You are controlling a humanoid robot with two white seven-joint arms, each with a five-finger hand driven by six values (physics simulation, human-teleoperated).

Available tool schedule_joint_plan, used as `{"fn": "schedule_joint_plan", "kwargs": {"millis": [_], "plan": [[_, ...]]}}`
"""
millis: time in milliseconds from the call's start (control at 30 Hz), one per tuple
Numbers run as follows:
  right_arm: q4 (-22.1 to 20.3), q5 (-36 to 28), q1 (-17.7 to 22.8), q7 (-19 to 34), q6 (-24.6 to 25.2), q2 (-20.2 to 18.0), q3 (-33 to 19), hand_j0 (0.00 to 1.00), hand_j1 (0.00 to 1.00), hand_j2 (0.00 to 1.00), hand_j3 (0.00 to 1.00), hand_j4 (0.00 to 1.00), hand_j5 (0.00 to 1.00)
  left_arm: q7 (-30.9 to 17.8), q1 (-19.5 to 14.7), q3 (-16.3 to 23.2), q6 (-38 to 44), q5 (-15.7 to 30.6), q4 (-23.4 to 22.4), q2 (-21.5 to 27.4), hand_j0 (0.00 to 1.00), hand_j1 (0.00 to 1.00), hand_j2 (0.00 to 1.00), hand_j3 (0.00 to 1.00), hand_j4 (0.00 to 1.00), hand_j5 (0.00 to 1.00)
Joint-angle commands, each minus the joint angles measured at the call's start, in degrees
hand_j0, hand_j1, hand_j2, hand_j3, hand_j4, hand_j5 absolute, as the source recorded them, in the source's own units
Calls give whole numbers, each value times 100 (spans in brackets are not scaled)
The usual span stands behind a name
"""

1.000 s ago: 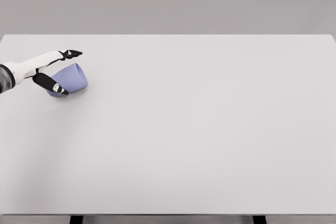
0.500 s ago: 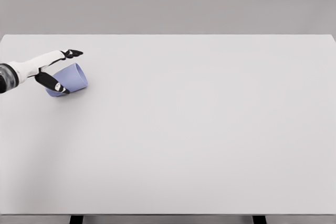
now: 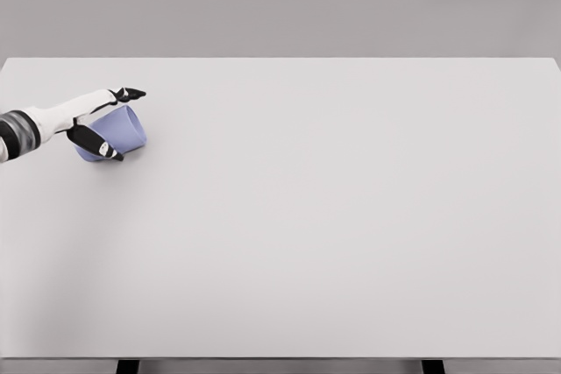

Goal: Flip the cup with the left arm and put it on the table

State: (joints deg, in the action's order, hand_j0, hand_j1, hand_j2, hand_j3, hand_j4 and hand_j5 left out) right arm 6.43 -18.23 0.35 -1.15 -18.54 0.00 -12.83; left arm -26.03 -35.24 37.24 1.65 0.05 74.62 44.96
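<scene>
- A white bench (image 3: 333, 216) fills the view under a grey wall.
- The left arm is cut off at the picture's edge.
- The left hand (image 3: 95, 120) brackets the tilted blue cup (image 3: 123, 130) near the bench's far-left side, fingers (image 3: 127, 93) spread above, thumb below; firm grip unclear.

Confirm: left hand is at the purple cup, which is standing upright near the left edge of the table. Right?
Not quite. The head view shows the cup lying tilted on its side, not upright. The rest holds: the left hand is at the cup, fingers above and thumb below it, near the left edge of the table.
</scene>
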Motion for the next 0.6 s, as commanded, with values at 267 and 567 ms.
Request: {"fn": "schedule_joint_plan", "kwargs": {"millis": [267,567], "plan": [[-1,-6,0,1,-1,0,0,100,100,100,100,100,100,-24,9,81,-15,-111,-9,4,87,87,87,87,87,87],[-1,-6,0,1,-1,0,0,100,100,100,100,100,100,-33,9,160,-42,-322,18,4,69,69,69,69,69,69]]}}
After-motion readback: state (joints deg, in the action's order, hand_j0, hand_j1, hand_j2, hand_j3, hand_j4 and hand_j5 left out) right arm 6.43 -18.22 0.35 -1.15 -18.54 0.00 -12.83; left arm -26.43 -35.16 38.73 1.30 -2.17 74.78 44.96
